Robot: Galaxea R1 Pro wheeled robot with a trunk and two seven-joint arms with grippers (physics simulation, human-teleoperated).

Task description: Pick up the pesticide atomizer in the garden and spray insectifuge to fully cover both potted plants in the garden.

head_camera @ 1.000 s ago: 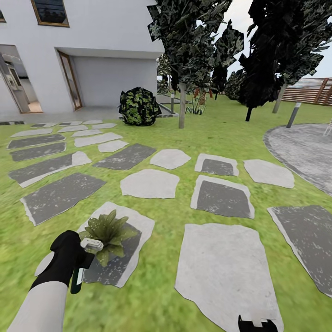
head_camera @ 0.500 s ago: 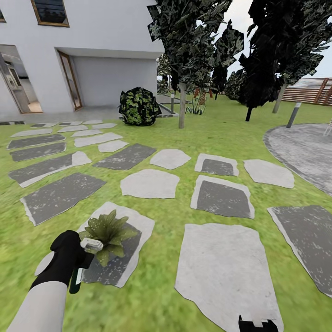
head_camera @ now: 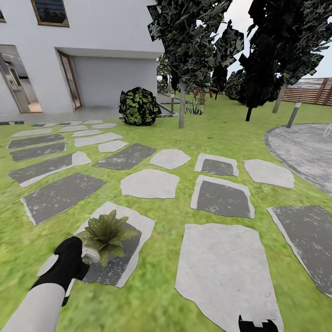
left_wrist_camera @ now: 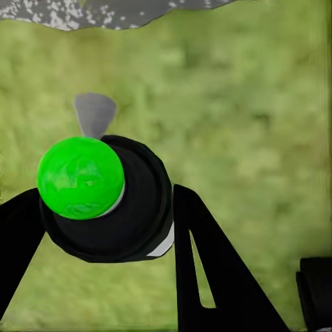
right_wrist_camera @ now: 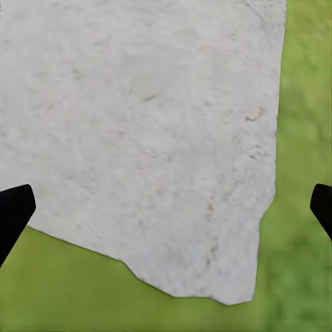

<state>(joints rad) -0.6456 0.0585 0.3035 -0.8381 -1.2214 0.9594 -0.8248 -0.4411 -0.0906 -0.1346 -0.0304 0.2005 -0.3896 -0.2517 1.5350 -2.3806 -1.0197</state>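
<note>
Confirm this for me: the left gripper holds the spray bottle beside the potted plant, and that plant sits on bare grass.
Not quite. The potted plant sits on a grey stepping stone, not on bare grass; the head view shows the stone under and around it. The rest holds: the left gripper is shut on the spray bottle, right beside that plant.
</note>
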